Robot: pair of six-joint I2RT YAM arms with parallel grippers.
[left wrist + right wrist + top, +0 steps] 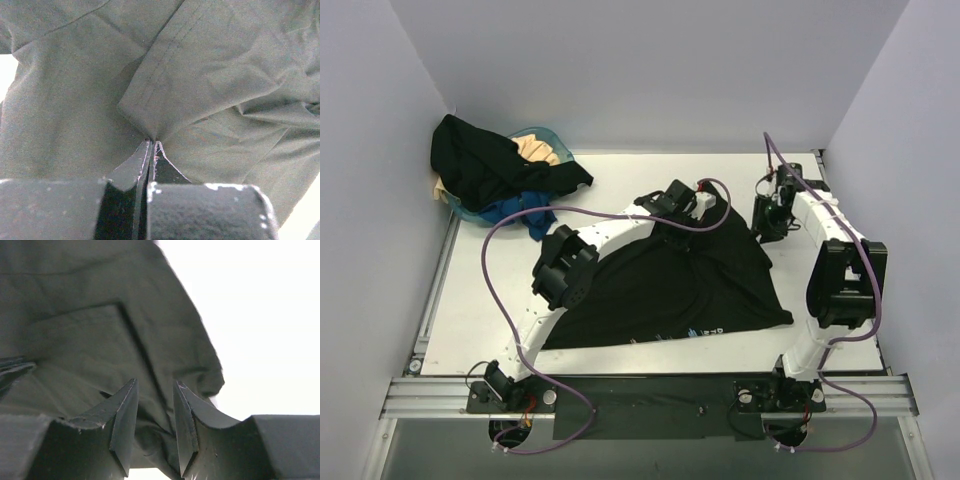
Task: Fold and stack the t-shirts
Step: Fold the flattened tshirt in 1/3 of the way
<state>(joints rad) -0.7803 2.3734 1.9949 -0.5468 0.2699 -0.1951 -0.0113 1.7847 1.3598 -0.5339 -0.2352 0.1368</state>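
A round teal plastic basket (468,212) sits in the far left corner of the white worktop (470,310). It holds a heap of t-shirts. A crumpled black one (490,165) is draped over most of it and hangs past the rim. A cream one (538,150) shows at the back. A blue one (525,212) spills over the front edge onto the worktop.

In the middle of the worktop lies a large black t-shirt (670,290), spread mostly flat, with a small white and blue print patch (705,330) near its near hem. Its far edge is bunched up where the two arms meet it.

The left gripper (151,145) is clenched on a pinched peak of this black cloth, fingers pressed together with the fabric rising from the tips.

At the shirt's far right corner, the right gripper (156,390) is released. Its fingers (125,415) stand apart with a clear gap, and rumpled black cloth lies loose just under and behind them, beside bare white worktop.
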